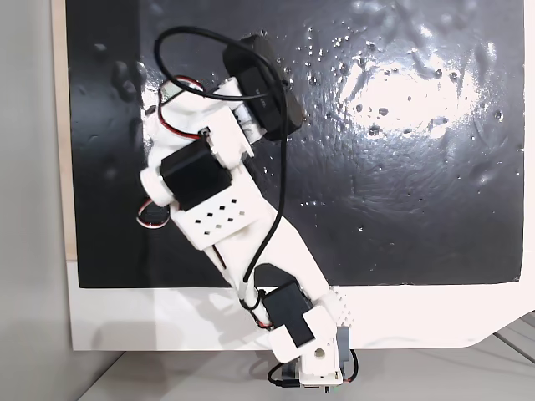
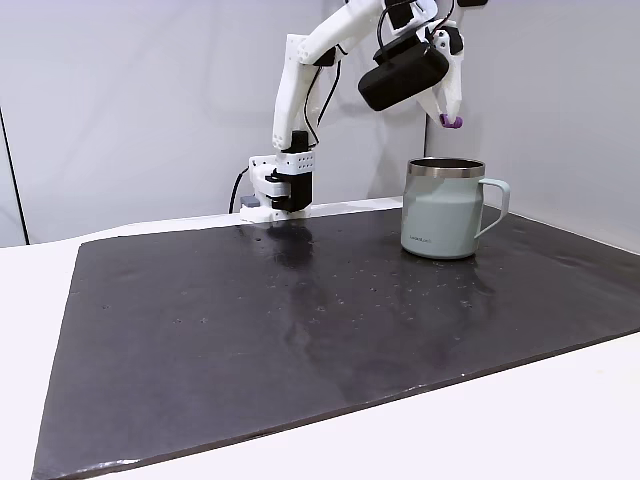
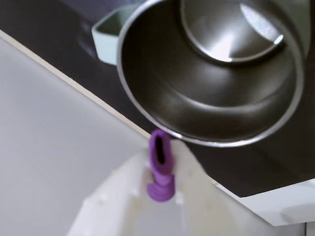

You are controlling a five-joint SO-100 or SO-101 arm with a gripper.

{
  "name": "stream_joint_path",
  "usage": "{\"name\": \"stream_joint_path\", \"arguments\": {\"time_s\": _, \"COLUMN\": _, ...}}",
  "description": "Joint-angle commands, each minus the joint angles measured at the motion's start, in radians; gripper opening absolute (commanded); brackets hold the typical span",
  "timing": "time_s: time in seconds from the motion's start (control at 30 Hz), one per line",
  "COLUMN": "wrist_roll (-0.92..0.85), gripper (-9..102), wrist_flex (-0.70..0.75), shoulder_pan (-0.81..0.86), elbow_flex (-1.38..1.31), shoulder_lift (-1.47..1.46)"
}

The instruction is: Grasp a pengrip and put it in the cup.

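Pengrip first: in the fixed view from the side, the pengrip (image 2: 451,121) is a small purple spot at the top right of the frame, pinched at the tips of the white gripper (image 2: 450,118). It hangs in the air above the cup (image 2: 443,210), apart from its rim and slightly toward the right side of the opening. The cup stands upright on the dark mat (image 2: 250,330), right of centre, its handle pointing toward the right edge of the frame. The arm's base (image 2: 281,190) sits behind, at the mat's far edge.

In the fixed view from above, the arm (image 1: 238,221) stretches from the bottom centre up toward the upper left, and its white gripper end (image 1: 261,88) lies over the place where the cup would be; from here I cannot tell how the jaws stand.

In the wrist view, the pengrip (image 3: 160,164) sits at lower centre, clenched between the pale fingers (image 3: 189,196), its open end pointing up the frame toward the cup (image 3: 162,93). The shiny inside fills the upper right, and the pale handle (image 3: 108,37) shows at upper left. The tube's tip appears just at the near rim.

By my reading, the grasp and the lift are done; what remains is a small shift to centre over the mouth, then the release.
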Motion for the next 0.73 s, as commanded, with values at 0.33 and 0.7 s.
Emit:
{"name": "stream_joint_path", "arguments": {"time_s": 0.33, "wrist_roll": -0.021, "gripper": 27, "wrist_flex": 0.009, "shoulder_pan": 0.002, "elbow_flex": -0.011, "shoulder_lift": 0.078}}
{"name": "stream_joint_path", "arguments": {"time_s": 0.7, "wrist_roll": -0.028, "gripper": 27, "wrist_flex": 0.009, "shoulder_pan": 0.005, "elbow_flex": 0.029, "shoulder_lift": 0.100}}
